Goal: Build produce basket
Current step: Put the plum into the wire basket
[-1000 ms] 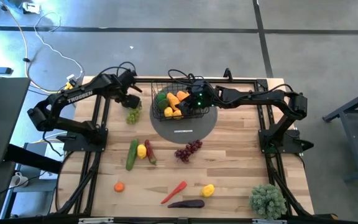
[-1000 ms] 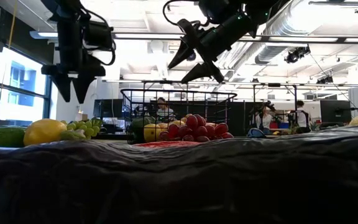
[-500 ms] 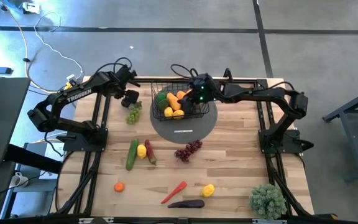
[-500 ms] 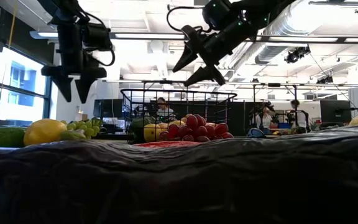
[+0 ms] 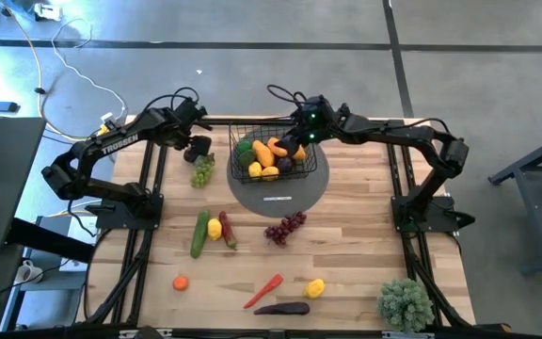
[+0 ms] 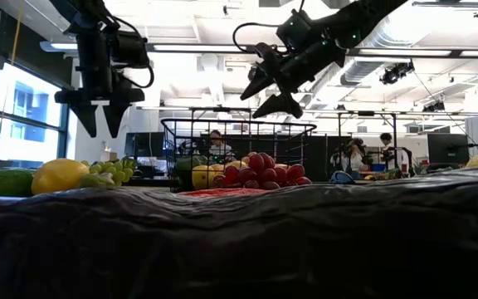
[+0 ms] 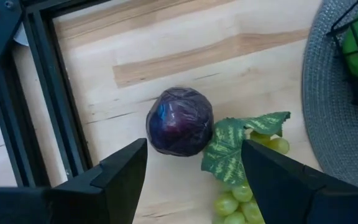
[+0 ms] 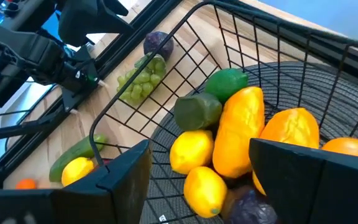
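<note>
Basket: black wire mesh, rectangular, open grid sides, sitting on the round grey woven mat at the far middle of the wooden table

Right gripper: arm stretched across from the right, gripper hanging above the basket's far right corner, tilted down toward it; fingers parted, nothing between them

Left gripper: arm bent in from the left, gripper pointing straight down above a round dark purple fruit; fingers spread either side of it in the wrist view, clear of it, empty

Basket contents, right wrist view: two smooth lemons, two green pieces, three orange pieces, one dark purple piece partly hidden

On the table outside: one green grape bunch with a cloth leaf, just beside the purple fruit; one purple grape bunch; one cucumber; two lemons; one eggplant; one small orange round piece; two slim red pieces

Bushy green potted plant at near right corner
</note>
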Action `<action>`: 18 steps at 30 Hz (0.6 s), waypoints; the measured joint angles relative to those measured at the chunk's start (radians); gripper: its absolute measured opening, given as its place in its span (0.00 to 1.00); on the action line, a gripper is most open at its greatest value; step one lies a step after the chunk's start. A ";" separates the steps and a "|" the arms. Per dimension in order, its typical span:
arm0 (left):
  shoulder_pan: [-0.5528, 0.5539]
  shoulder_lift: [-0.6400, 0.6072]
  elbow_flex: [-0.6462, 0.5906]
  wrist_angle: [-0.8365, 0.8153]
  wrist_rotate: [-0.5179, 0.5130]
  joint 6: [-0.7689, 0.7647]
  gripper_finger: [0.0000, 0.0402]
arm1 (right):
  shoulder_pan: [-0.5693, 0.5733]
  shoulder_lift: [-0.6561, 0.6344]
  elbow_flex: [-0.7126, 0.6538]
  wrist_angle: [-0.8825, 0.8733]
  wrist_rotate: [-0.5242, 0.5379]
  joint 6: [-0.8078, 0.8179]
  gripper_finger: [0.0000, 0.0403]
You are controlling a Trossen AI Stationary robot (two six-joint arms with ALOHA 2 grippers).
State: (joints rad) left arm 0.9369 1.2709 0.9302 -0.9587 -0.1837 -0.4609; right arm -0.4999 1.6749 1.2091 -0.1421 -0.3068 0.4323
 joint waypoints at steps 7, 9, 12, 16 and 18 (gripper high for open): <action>0.033 0.001 0.000 0.023 0.043 -0.045 0.63 | -0.049 0.000 0.000 -0.029 -0.092 -0.058 0.62; 0.039 0.001 0.000 0.028 0.050 -0.056 0.63 | -0.061 0.000 0.000 -0.047 -0.100 -0.083 0.62; 0.038 0.001 0.000 0.044 0.040 -0.090 0.63 | -0.077 0.000 0.000 -0.075 -0.103 -0.123 0.62; 0.037 0.001 0.001 0.068 0.050 -0.138 0.63 | -0.090 0.000 0.000 -0.107 -0.105 -0.155 0.62; 0.037 0.001 0.001 0.068 0.081 -0.148 0.63 | -0.096 0.000 0.000 -0.121 -0.105 -0.171 0.62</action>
State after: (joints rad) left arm 0.9741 1.2716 0.9310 -0.8903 -0.1022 -0.6087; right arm -0.5960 1.6749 1.2091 -0.2629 -0.4118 0.2609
